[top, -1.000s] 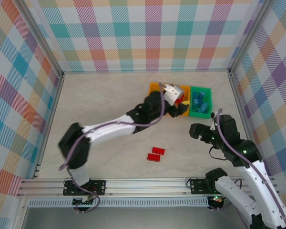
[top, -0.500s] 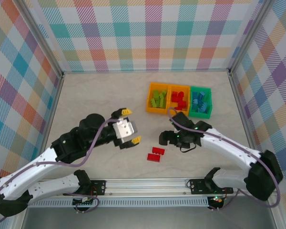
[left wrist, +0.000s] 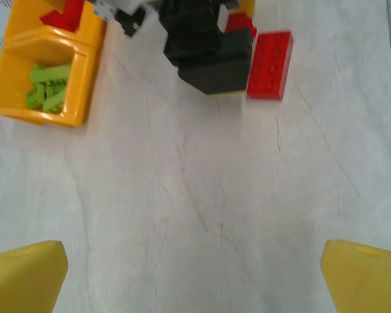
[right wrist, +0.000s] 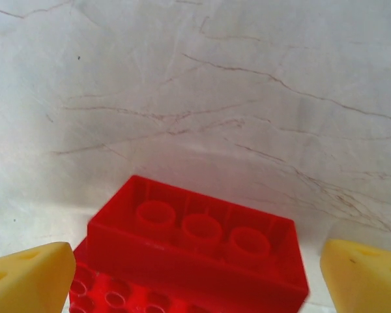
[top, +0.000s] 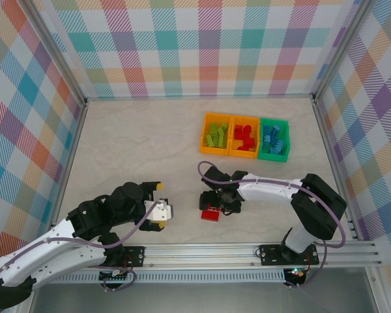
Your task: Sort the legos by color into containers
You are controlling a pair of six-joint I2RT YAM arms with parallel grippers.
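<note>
1. The counter (top: 137,150) carries everything we see.
2. Three containers stand in a touching row beyond the right tool (top: 215,203), toward the far wall. The outer orange bin (top: 204,135) holds lime green legos (top: 216,135), the middle orange bin (top: 245,154) holds red legos (top: 245,137), and the green bin (top: 274,158) holds light blue legos (top: 274,138).
3. The right tool stands wide, gripping nothing.
4. The left tool (top: 159,206) gapes wide and empty over bare counter.
5. Two loose red bricks (right wrist: 195,244) lie together between the right tool's fingertips (right wrist: 29,274).
</note>
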